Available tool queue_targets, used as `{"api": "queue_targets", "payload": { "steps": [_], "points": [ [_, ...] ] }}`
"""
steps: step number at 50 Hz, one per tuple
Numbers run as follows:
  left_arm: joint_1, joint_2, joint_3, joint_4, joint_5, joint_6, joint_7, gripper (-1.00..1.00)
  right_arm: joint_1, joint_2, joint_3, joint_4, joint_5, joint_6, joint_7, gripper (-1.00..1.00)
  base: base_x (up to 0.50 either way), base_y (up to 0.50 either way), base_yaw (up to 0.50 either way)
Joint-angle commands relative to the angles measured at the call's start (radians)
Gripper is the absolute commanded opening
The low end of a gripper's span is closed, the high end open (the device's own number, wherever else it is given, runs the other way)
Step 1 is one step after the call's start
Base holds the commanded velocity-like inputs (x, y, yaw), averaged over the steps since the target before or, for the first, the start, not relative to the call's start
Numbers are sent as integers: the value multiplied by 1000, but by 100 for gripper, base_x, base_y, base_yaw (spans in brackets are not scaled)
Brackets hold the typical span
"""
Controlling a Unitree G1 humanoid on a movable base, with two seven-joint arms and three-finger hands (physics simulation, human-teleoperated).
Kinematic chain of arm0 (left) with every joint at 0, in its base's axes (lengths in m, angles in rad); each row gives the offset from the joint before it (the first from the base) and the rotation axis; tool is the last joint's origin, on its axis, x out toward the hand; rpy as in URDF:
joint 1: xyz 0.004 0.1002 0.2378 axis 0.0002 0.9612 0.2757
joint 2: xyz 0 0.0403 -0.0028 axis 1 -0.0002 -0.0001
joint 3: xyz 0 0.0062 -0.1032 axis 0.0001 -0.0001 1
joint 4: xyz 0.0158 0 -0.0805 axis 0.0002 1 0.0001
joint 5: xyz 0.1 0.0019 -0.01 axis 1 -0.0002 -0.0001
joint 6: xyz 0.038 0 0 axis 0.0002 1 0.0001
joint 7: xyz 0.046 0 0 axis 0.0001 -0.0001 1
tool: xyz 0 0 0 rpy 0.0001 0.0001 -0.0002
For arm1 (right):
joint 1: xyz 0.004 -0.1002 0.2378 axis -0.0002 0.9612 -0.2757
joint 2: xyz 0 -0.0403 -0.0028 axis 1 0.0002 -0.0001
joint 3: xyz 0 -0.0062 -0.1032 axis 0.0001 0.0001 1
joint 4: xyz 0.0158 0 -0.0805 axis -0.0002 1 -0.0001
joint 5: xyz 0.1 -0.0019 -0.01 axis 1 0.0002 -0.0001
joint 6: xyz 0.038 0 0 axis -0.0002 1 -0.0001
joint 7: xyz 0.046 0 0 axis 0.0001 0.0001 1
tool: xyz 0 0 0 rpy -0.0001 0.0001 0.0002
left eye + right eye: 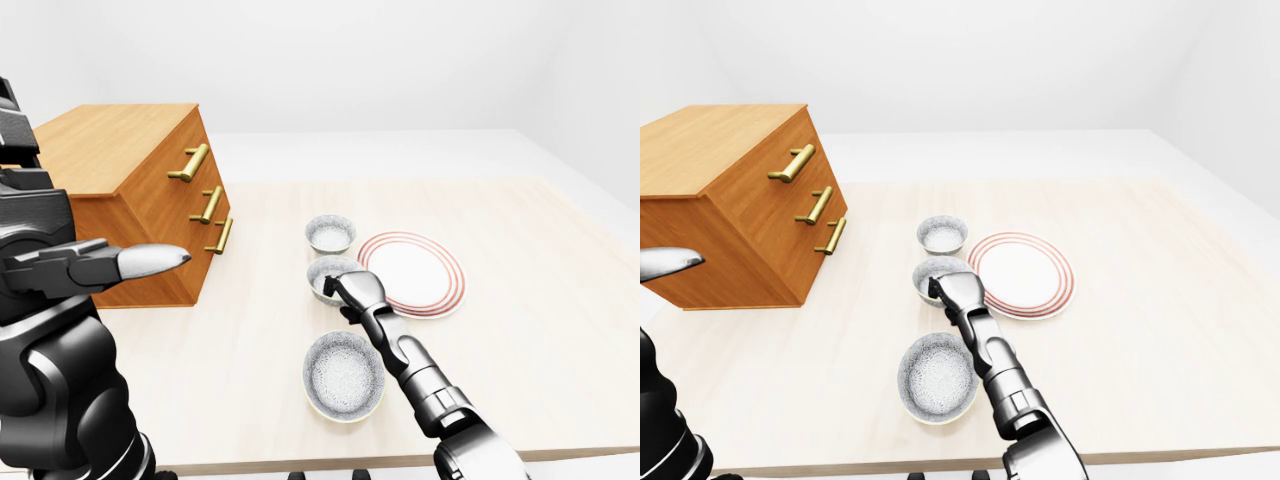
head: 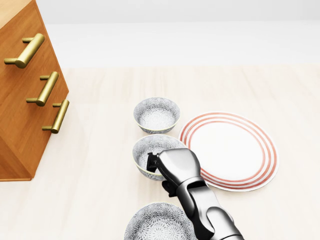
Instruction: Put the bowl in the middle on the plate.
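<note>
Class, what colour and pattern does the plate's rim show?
The plate is white with concentric red rings around its rim, clearest in the head view.

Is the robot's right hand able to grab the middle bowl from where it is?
Probably yes. The right hand is already at the middle bowl, over its rim beside the plate, with nothing between.

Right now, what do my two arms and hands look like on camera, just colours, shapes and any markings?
Right arm: glossy silver-grey segments with black ribbed joints, ending in a rounded silver right hand with black finger parts. Left arm: bulky matte black and dark grey shells; left hand shows one tapered silver finger with a dark tip. No cables, sleeves or markings are visible.
</note>
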Motion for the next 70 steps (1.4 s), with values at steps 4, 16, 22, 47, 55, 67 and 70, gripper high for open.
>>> {"api": "queue_targets", "payload": {
  "steps": [4,16,22,47,55,67,70],
  "points": [
    [-1,-1,2,-4,-2,0,2,100,2,2,0,4,-4,0,-7,-18,0,0,0],
    [-8,6,7,-3,-14,0,9,100,3,1,1,-7,-8,0,3,-55,0,0,0],
    [-10,8,7,1,-17,0,11,100,2,0,0,-14,-11,0,11,-100,0,0,0],
    [-8,9,5,1,-16,0,15,100,62,12,15,-177,-43,0,102,-100,0,0,0],
    [-8,9,5,4,-15,0,13,100,79,15,16,-236,-53,0,134,-100,0,0,0],
    [-6,8,5,1,-15,0,11,100,104,8,12,-353,-64,0,209,-100,0,0,0],
    [-8,8,5,1,-15,0,12,100,107,6,11,-360,-67,0,214,-100,0,0,0]
  ]
}}
